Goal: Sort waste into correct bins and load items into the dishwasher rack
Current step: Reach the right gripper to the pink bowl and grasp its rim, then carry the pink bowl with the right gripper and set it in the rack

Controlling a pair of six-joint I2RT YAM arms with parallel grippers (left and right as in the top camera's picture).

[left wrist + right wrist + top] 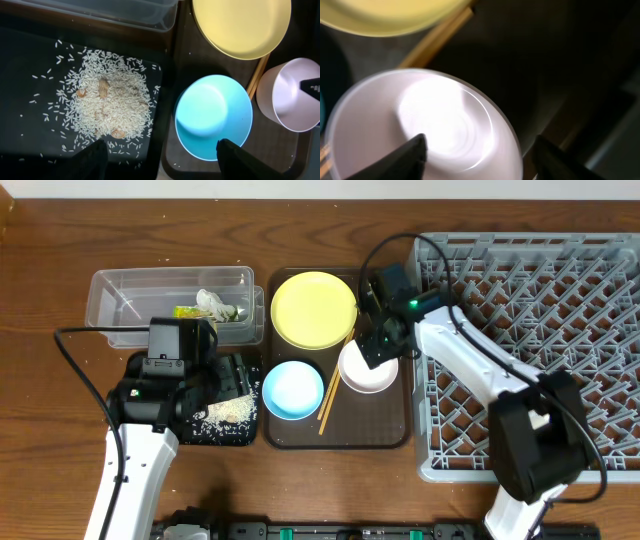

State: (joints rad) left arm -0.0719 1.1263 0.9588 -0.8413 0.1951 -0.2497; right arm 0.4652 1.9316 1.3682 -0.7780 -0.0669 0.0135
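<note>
My left gripper (222, 380) (160, 150) is open and empty, well above the right edge of the black tray (232, 438) (30, 65), which holds a pile of rice (230, 410) (107, 100). The light blue bowl (292, 390) (214, 116) sits just right of it. My right gripper (378, 348) (480, 145) is open and straddles the rim of the white bowl (368, 375) (380, 130) (287, 97). The yellow plate (313, 310) (240, 25) and chopsticks (335, 395) (257, 77) lie beside them. The clear tub (120, 290) holds the wrapper (188, 311) and white scrap (210, 300). The cup is out of view.
The plate, both bowls and the chopsticks rest on a dark brown tray (385, 430). The grey dishwasher rack (540, 280) fills the right side, touching that tray. Several rice grains lie scattered over the black tray round the pile.
</note>
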